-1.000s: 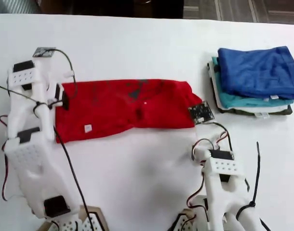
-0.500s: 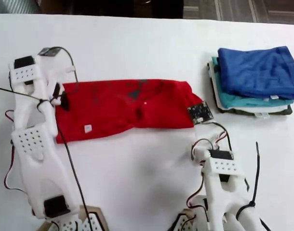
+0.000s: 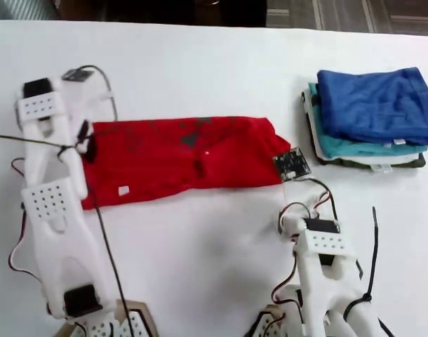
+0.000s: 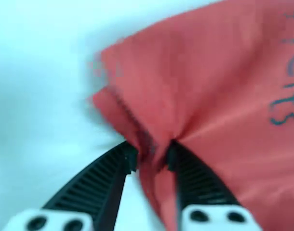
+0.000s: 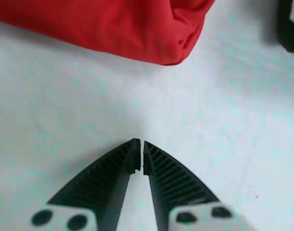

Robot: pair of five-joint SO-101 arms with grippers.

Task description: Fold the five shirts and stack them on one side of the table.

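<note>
Looking down on the white table (image 3: 200,56), I see the red shirt (image 3: 179,158) lying as a long folded band across the middle. At the right side sits the stack of folded shirts (image 3: 372,116), with the blue one on top. My left gripper (image 4: 152,154) is clenched on the left edge of the red shirt. My right gripper (image 5: 141,156) is closed on nothing, over bare table just on the near side of the shirt's right end.

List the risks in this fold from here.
1. The left gripper pinches only a small bunch of the red shirt at its edge; the cloth may slip out when pulled.
2. The right gripper is shut over bare table beside the shirt, so that end is unpinned and may drag.
</note>
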